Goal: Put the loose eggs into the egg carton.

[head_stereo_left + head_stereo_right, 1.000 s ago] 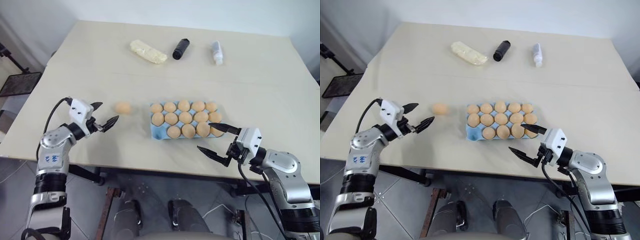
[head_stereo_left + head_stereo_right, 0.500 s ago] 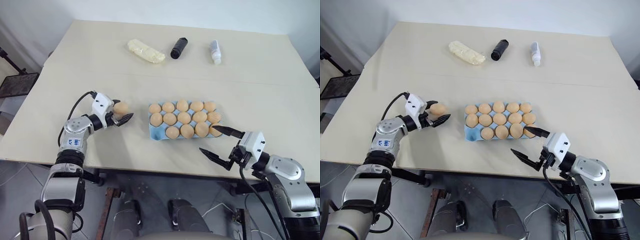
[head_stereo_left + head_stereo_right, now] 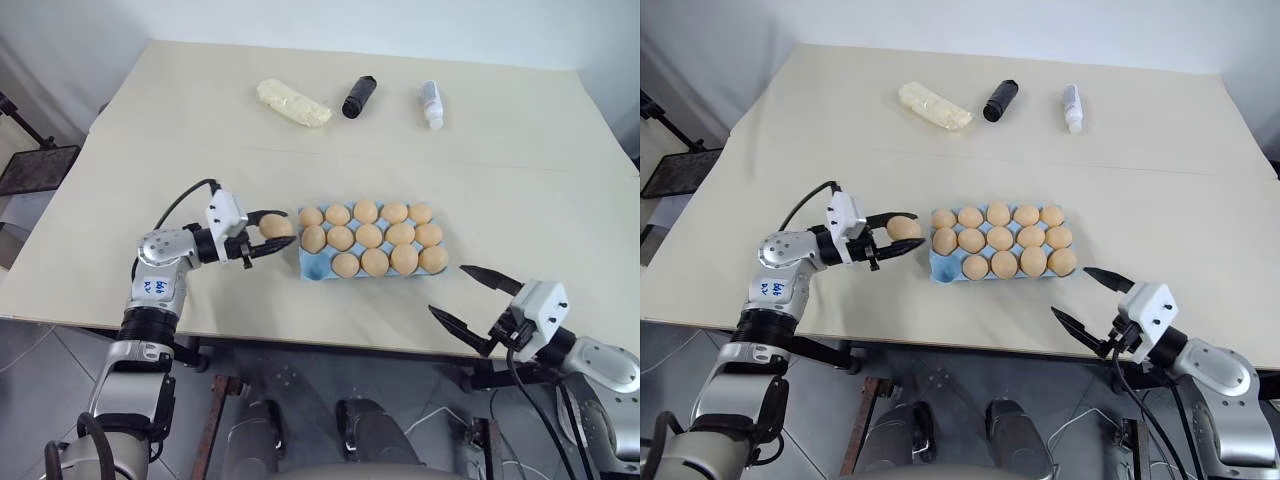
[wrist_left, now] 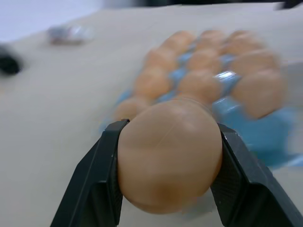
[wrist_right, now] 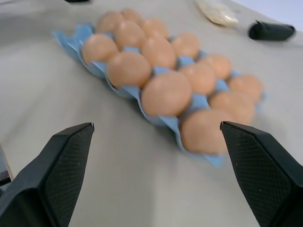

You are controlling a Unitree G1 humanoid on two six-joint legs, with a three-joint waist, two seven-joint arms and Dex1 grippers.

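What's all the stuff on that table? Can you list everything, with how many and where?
carton: 1, light blue, middle of the table, near the front edge.
eggs in carton: 14, tan-orange; one cup at the near left corner is empty.
held egg: 1, tan-orange, just left of the carton.
yellow lump: 1, pale yellow, far side of the table, leftmost of three things.
black bottle: 1, lying at the far side, middle.
clear bottle: 1, pale, lying at the far side, right.
table: 1, cream.
left gripper: 1, black jaws shut on the held egg.
right gripper: 1, black jaws open, over the table near its front edge, right of the carton.
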